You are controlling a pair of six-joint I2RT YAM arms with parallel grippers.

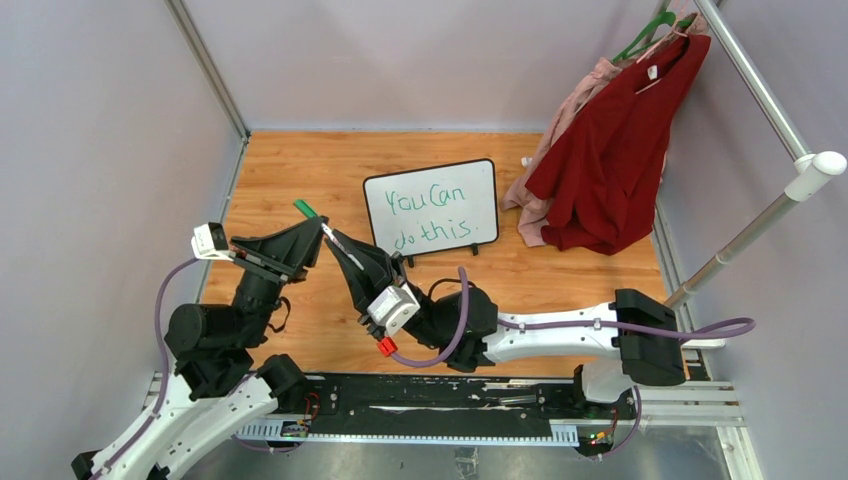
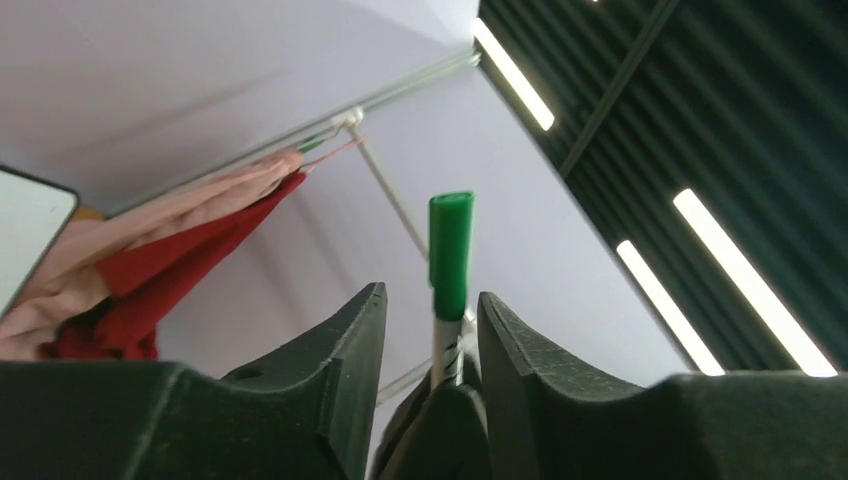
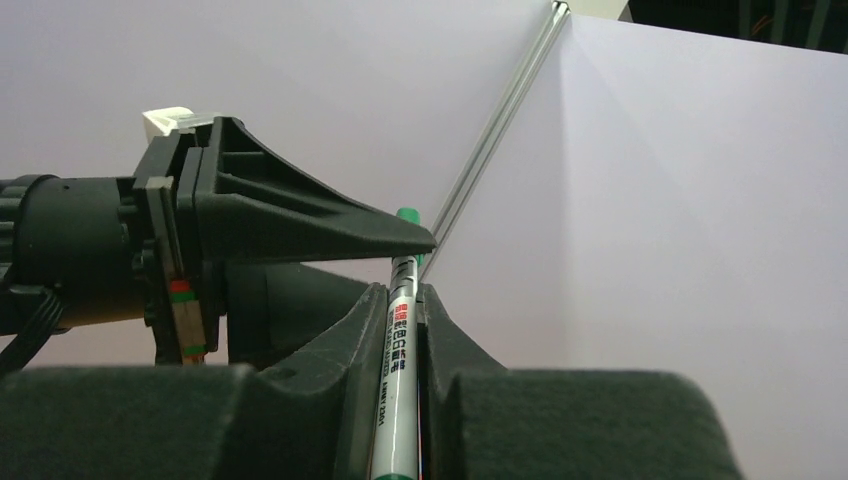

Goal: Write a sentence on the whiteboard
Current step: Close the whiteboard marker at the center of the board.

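Note:
The whiteboard point(image 1: 478, 183) stands upright at the table's middle, and the sentence point(image 1: 425, 215) "You Can do this" is on it in green. My right gripper point(image 1: 350, 262) is shut on the white barrel of a marker point(image 3: 398, 350), front left of the board. The marker's green cap point(image 2: 450, 250) sticks up between the fingers of my left gripper point(image 2: 432, 296). These stand open with a gap on each side of the cap. In the top view the left gripper point(image 1: 315, 232) meets the right one at the cap point(image 1: 304, 209). A corner of the board point(image 2: 25, 230) shows in the left wrist view.
A red garment point(image 1: 610, 160) and a pink one point(image 1: 560, 130) hang from a metal rail point(image 1: 760, 90) at the back right, reaching down to the wooden table point(image 1: 580, 280). Pale walls close in the left, back and right sides.

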